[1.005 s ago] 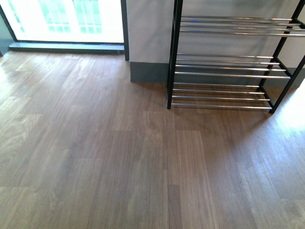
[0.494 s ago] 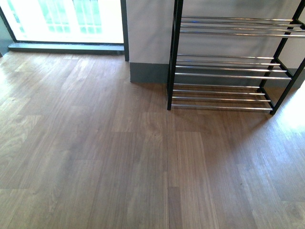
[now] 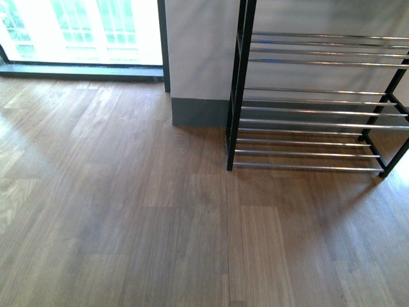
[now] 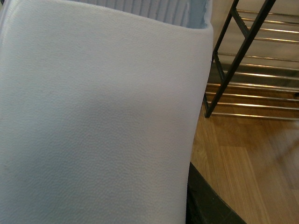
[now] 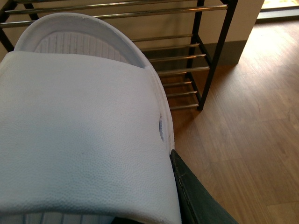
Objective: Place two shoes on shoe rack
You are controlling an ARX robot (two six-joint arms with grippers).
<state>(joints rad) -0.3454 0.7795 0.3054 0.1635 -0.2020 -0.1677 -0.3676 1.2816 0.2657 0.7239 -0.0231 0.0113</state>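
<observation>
The two shoes are white slide sandals, one in each gripper. The left sandal's (image 4: 98, 116) broad textured strap fills the left wrist view, and my left gripper (image 4: 112, 207) is shut on it, with one dark finger (image 4: 208, 205) showing beside it. My right gripper (image 5: 103, 205) is shut on the other sandal (image 5: 79, 121), whose ridged footbed and toe rim point towards the shoe rack (image 5: 212, 60). A dark finger (image 5: 196, 196) lies along its side. The black-framed rack (image 3: 238, 96) with chrome rods stands at the right against the wall. Neither arm shows in the front view.
Brown wooden floor (image 3: 128, 224) spreads before the rack. A grey wall section with dark skirting (image 3: 198, 112) stands just left of the rack. A bright window (image 3: 83, 32) with a dark frame lies at the back left.
In the front view the rack has grown larger and slid lower and a little to the right, so the view has moved closer to it.
</observation>
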